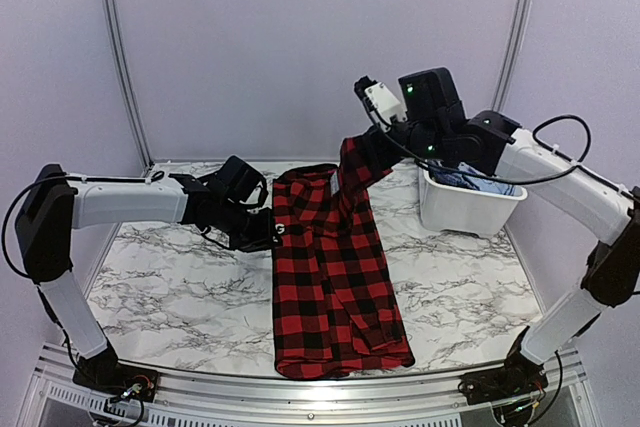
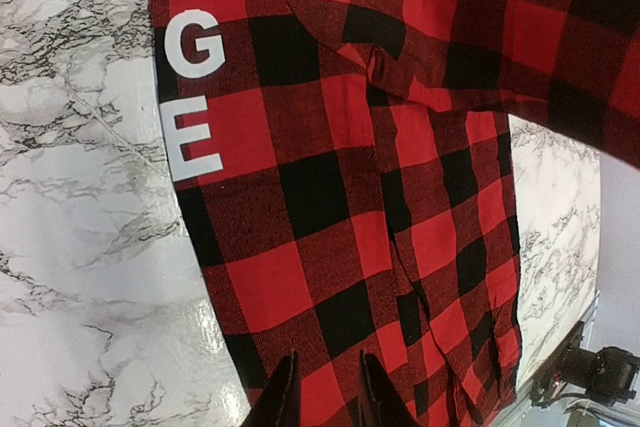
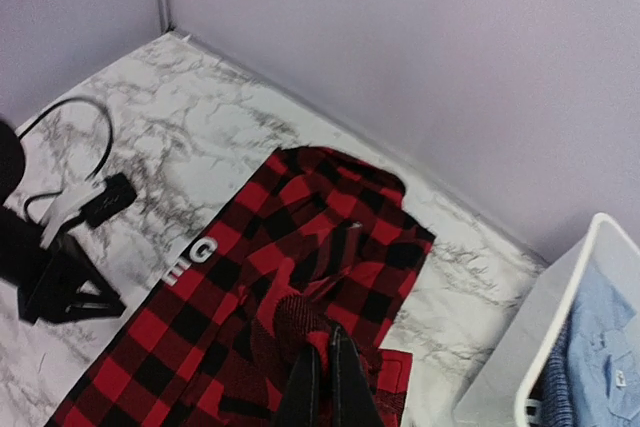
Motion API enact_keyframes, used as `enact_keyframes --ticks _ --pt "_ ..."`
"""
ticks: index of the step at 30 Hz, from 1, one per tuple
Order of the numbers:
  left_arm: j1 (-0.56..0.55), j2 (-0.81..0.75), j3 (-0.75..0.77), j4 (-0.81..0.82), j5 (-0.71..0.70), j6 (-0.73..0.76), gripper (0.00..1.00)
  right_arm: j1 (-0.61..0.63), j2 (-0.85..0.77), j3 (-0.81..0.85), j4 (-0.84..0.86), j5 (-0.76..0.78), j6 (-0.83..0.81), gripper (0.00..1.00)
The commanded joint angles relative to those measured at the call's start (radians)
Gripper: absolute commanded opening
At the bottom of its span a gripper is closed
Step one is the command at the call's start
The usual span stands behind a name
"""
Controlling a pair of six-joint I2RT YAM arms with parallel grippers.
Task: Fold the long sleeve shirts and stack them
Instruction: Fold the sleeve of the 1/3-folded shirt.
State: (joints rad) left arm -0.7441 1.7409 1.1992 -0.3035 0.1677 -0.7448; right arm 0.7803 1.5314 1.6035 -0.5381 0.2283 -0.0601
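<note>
A red-and-black check flannel shirt lies lengthwise on the marble table, with white letters "GE" near its left edge. My right gripper is shut on a fold of the shirt's upper right part, and holds it raised above the table. My left gripper is low at the shirt's left edge. Its fingers stand a little apart over flat cloth, with nothing held between them. Light blue shirts lie in the tub.
A white plastic tub stands at the back right, beside the shirt; its rim shows in the right wrist view. Bare marble lies left of the shirt. The table's front rail runs close to the shirt's hem.
</note>
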Motion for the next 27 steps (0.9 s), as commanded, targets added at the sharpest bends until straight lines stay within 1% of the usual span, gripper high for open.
enact_keyframes --ticks 1,3,7,12,14,16,18,21,27 --pt "0.031 0.014 0.019 0.012 0.057 0.022 0.22 0.099 0.064 -0.095 -0.025 -0.156 0.042 0.0" --pt "0.039 0.013 0.012 0.014 0.07 0.021 0.22 0.154 0.093 -0.15 -0.008 -0.171 0.074 0.0" --pt "0.043 -0.001 -0.007 0.015 0.072 0.026 0.22 0.225 0.132 -0.232 0.019 -0.256 0.14 0.0" --pt "0.045 -0.028 -0.043 0.017 0.07 0.026 0.22 0.296 0.171 -0.245 -0.068 -0.253 0.158 0.0" --pt "0.045 -0.037 -0.054 0.018 0.072 0.026 0.22 0.302 0.169 -0.234 -0.108 -0.228 0.169 0.0" --pt "0.045 -0.048 -0.067 0.025 0.075 0.025 0.22 0.303 0.165 -0.205 -0.16 -0.172 0.167 0.0" --pt "0.045 -0.059 -0.075 0.028 0.074 0.024 0.22 0.304 0.17 -0.159 -0.227 -0.176 0.152 0.0" --pt "0.045 -0.069 -0.082 0.032 0.074 0.025 0.22 0.327 0.209 -0.093 -0.325 -0.168 0.147 0.0" --pt "0.046 -0.072 -0.099 0.039 0.084 0.03 0.22 0.414 0.325 -0.046 -0.398 -0.169 0.173 0.0"
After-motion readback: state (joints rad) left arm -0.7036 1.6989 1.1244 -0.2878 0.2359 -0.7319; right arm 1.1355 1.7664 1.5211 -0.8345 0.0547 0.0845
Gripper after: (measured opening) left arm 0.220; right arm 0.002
